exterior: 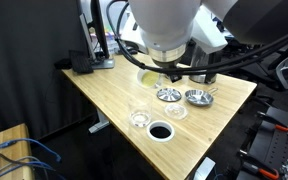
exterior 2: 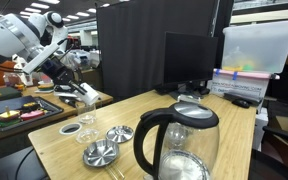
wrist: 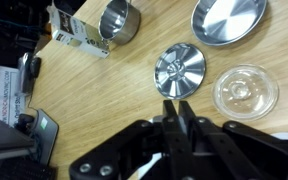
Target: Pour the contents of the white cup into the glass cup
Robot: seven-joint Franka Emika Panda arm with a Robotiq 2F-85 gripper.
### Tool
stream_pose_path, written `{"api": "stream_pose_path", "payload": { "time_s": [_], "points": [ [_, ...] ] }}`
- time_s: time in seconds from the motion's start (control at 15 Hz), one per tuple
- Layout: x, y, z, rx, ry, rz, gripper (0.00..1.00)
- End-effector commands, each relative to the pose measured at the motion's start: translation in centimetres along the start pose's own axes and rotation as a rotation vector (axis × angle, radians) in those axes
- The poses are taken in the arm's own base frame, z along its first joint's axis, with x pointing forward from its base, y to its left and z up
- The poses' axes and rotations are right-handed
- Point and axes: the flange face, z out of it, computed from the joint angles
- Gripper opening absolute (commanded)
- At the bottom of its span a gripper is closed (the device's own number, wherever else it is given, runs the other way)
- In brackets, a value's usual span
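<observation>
My gripper (wrist: 176, 104) is nearly shut and holds the white cup. It hovers above the wooden table (exterior: 104, 95), near its front edge. In the wrist view its fingertips point at a ribbed metal lid (wrist: 179, 70). The glass cup (exterior: 139, 118) stands empty near the table's front edge, apart from the gripper; it also shows in an exterior view (exterior 2: 87, 125). The white cup is in view. A pale yellowish patch (exterior: 147, 76) just under the arm is part of it.
A metal bowl, a metal lid and a flat clear dish (exterior: 176, 112) lie near the glass cup. A small metal cup (wrist: 117, 20) stands farther off. A black cable hole (exterior: 161, 131) is near the edge. A clear glass kettle with a black handle (exterior 2: 174, 145) stands on the table.
</observation>
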Motion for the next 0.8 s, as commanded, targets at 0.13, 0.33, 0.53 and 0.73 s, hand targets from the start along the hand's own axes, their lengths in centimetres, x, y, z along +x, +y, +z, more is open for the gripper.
{"api": "stream_pose_path", "payload": {
  "time_s": [0.13,0.33,0.53,0.73],
  "points": [
    [2.8,-0.2,-0.7,-0.17,-0.061,-0.17,0.02],
    [3.6,-0.5,0.1,-0.236,-0.092,-0.221,0.02],
    [3.7,-0.8,0.7,-0.271,-0.117,-0.252,0.02],
    [3.7,-1.1,0.8,-0.292,-0.129,-0.276,0.02]
  ]
}}
